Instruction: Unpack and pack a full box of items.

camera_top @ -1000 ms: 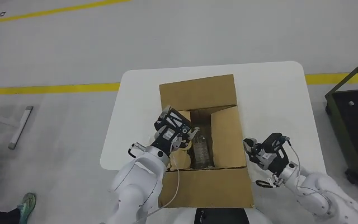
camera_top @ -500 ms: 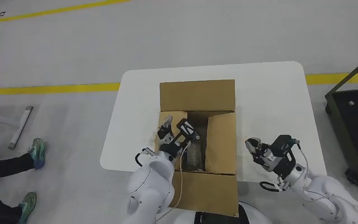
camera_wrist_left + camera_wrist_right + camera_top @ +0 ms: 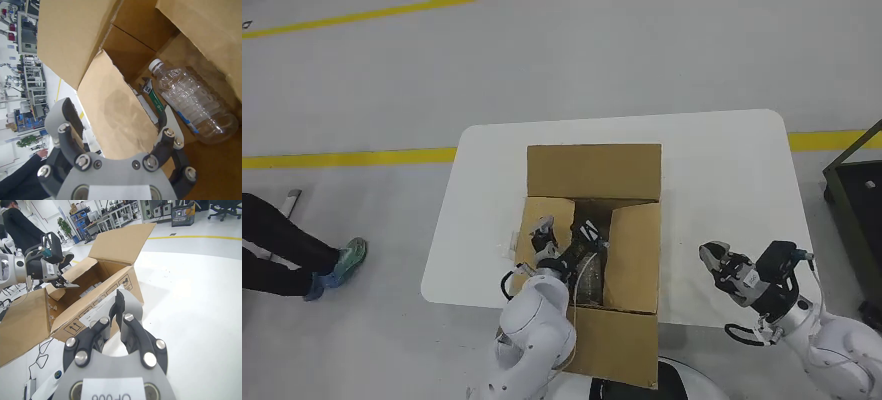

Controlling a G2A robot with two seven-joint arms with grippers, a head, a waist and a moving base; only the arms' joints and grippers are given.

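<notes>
White table (image 3: 722, 160), left claw (image 3: 564, 238) deeper in box (image 3: 592, 170)

An open cardboard box (image 3: 592, 170) stands on the white table (image 3: 722, 160), with the left gripper (image 3: 567, 240) at its left-hand flap beside a clear bottle (image 3: 587, 282) inside, while the right gripper (image 3: 720, 262) hangs over the table, apart from the box.

A pale grey floor (image 3: 392, 80) crossed by yellow lines (image 3: 342, 158) spreads around the rounded white surface (image 3: 722, 150). A dark green cart (image 3: 854, 200) stands beside it. Farther off are workbenches (image 3: 107, 216), black office chairs (image 3: 225, 208), blue bins (image 3: 76, 238) and a potted plant (image 3: 63, 225), all evenly lit.
</notes>
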